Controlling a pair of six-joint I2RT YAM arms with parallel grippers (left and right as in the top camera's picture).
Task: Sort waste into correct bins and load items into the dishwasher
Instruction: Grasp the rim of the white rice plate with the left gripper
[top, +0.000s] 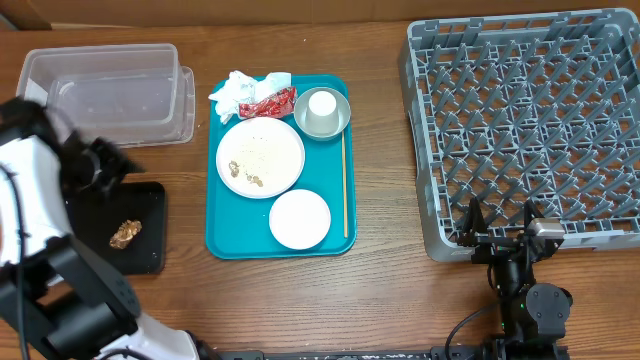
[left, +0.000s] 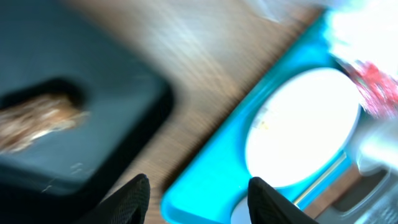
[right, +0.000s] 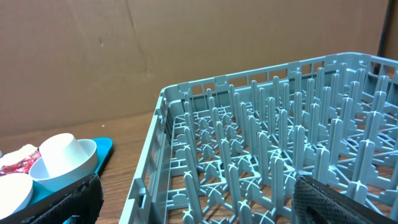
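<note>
The large plate (top: 260, 157) with pale crumbs, the smaller plate (top: 299, 218), and the white cup (top: 322, 104) inside the bowl (top: 340, 122) sit on a teal tray (top: 225, 235). White napkins (top: 233, 92) and a red wrapper (top: 268, 103) lie at the teal tray's far edge. A brown food scrap (top: 125, 233) lies in the black tray (top: 145, 255). The clear tub (top: 110, 90) is at the far left. My left gripper (top: 118, 166) is open and empty above the black tray's edge (left: 199, 202). My right gripper (top: 500, 225) is open and empty at the near edge of the grey dish rack (top: 530, 120).
A thin wooden chopstick (top: 345, 180) lies along the teal tray's right side. The left wrist view is blurred; it shows the black tray (left: 124, 93) and the large plate (left: 305, 124). The right wrist view shows the rack's pegs (right: 267, 137) and the cup (right: 59, 151).
</note>
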